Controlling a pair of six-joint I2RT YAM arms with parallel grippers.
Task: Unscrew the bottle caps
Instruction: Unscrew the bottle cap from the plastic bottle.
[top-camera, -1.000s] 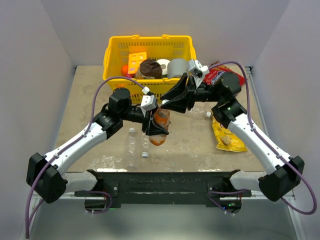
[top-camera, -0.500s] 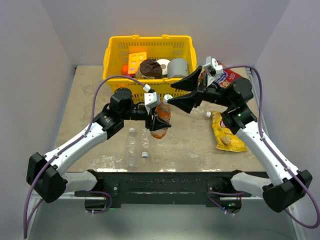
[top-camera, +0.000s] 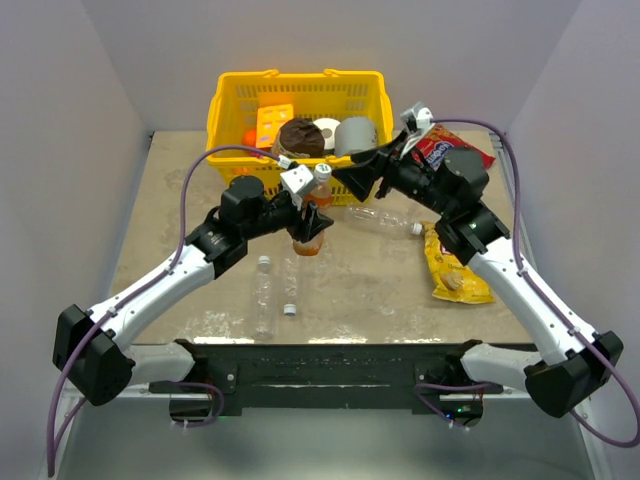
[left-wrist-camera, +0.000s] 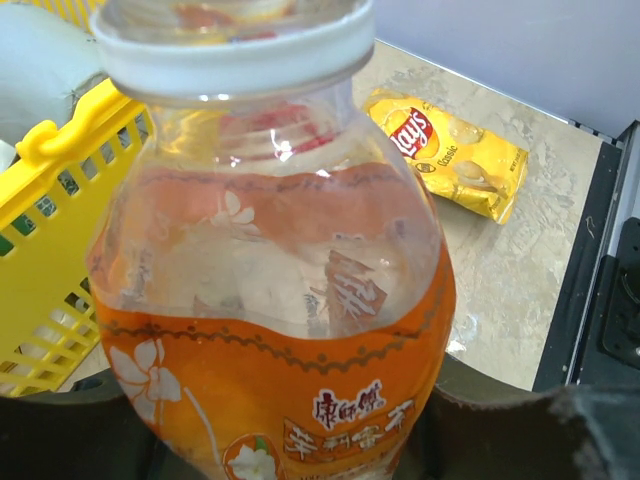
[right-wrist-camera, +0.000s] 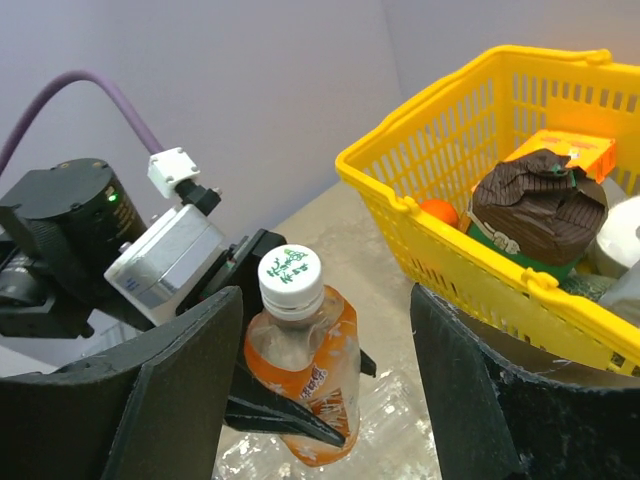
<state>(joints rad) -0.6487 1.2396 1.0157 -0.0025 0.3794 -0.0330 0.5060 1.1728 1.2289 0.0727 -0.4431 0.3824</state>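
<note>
My left gripper (top-camera: 306, 224) (left-wrist-camera: 290, 445) is shut on the body of the orange-labelled bottle (top-camera: 309, 232) (left-wrist-camera: 270, 300) (right-wrist-camera: 305, 370) and holds it nearly upright above the table. Its whitish cap (top-camera: 322, 172) (right-wrist-camera: 290, 272) (left-wrist-camera: 230, 45), printed green on top, sits on the neck. My right gripper (top-camera: 345, 172) (right-wrist-camera: 325, 300) is open, with a finger (right-wrist-camera: 185, 385) on each side of the bottle top, clear of the cap. Two clear bottles (top-camera: 264, 295) lie below the held one, a third (top-camera: 385, 215) to its right.
A yellow basket (top-camera: 230, 120) (right-wrist-camera: 470, 250) (left-wrist-camera: 50, 180) with a can, rolls and packets stands at the back, close behind both grippers. A yellow crisp bag (top-camera: 455, 270) (left-wrist-camera: 445, 150) lies at the right and a red packet (top-camera: 440, 150) beyond it.
The right gripper has opened wider and is now closing on the cap. The left gripper has tipped the orange bottle more upright.
</note>
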